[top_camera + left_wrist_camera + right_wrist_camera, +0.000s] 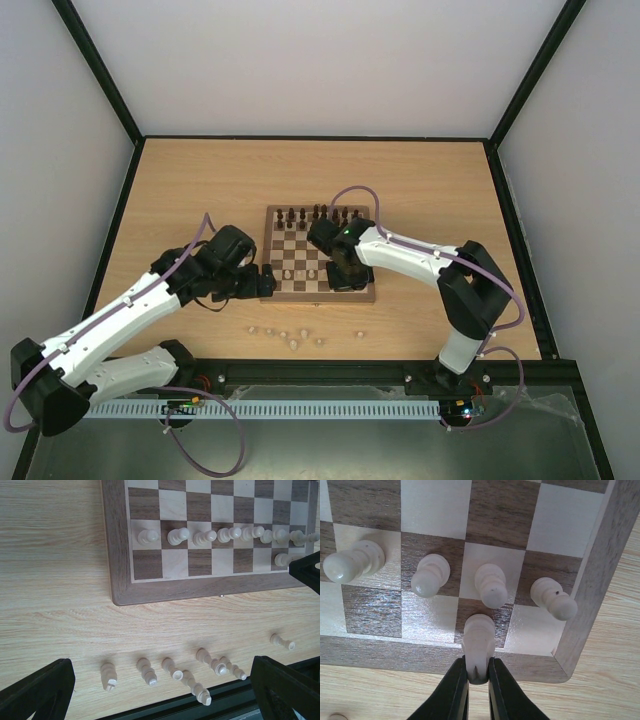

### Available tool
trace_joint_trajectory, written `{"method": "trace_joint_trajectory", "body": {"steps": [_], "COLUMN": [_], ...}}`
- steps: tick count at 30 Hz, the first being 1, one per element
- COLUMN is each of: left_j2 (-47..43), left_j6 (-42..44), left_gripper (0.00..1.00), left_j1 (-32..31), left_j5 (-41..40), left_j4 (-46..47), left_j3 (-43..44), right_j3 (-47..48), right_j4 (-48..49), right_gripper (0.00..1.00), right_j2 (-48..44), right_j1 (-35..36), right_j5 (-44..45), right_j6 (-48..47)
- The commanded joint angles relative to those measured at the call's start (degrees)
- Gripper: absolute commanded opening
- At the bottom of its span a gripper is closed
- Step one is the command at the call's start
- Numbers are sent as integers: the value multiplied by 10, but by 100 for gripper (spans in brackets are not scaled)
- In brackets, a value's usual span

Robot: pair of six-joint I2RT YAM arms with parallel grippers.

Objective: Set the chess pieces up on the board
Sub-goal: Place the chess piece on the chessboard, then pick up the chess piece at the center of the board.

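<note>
The board (318,297) lies mid-table with dark pieces (318,214) along its far rows. Pale pawns (490,585) stand in the second row from the near edge (205,537). My right gripper (478,675) is shut on a pale piece (478,637) that stands upright on a dark square of the nearest row, second from the right corner. The right gripper (345,275) sits over the board's near right part. My left gripper (160,690) is open and empty above several loose pale pieces (172,669) on the tabletop. In the top view the left gripper (268,282) is by the board's near left corner.
One more pale piece (281,641) lies apart to the right of the loose group (290,335). The black front rail (400,372) runs just on the near side of these pieces. The board's raised border (585,595) rims the squares.
</note>
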Motion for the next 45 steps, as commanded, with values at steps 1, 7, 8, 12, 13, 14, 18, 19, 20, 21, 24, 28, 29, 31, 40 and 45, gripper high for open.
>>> {"method": "trace_joint_trajectory", "body": {"steps": [1, 7, 8, 12, 13, 14, 18, 19, 20, 21, 24, 28, 29, 31, 40, 45], "left_j2": [5, 7, 7, 7, 7, 7, 8, 10, 11, 13, 12, 1, -3, -8, -29, -31], "left_j6": [5, 6, 5, 5, 5, 5, 3, 1, 0, 0, -5, -12, -14, -16, -23, -26], "left_gripper": [99, 99, 99, 99, 99, 99, 99, 99, 99, 99, 99, 99, 99, 99, 99, 99], "left_j1": [-2, -2, -2, -2, -2, -2, -2, -2, -2, -2, -2, -2, -3, -3, -6, -7], "left_j5": [-2, -1, -1, 0, 0, 0, -4, -5, -7, -8, -6, -3, -3, -1, 4, 4], "left_j4": [8, 9, 9, 9, 9, 9, 1, -2, -9, -14, -24, -38, -44, -52, -57, -53], "left_j3": [4, 5, 5, 5, 5, 5, 8, 10, 12, 14, 17, 23, 27, 31, 33, 30], "right_j3": [15, 14, 14, 16, 16, 17, 27, 31, 34, 38, 49, 45, 41, 31, 1, -9], "right_j4": [-14, -16, -16, -19, -19, -20, -29, -31, -34, -37, -49, -55, -54, -54, -84, -74], "right_gripper": [11, 15, 16, 20, 21, 22, 30, 35, 41, 46, 58, 67, 69, 69, 69, 68], "right_j2": [8, 6, 6, 3, 2, 0, -13, -19, -28, -37, -70, -117, -130, -156, -216, -209], "right_j1": [-5, -7, -7, -7, -7, -7, -7, -7, -7, -7, -7, -7, -7, -5, 78, 151], "right_j5": [-4, -4, -4, -5, -5, -5, -3, -2, -2, -2, -6, -25, -32, -46, -40, -36], "right_j6": [-8, -7, -7, -7, -6, -6, -2, -1, 2, 4, 9, 18, 21, 28, 100, 147]}}
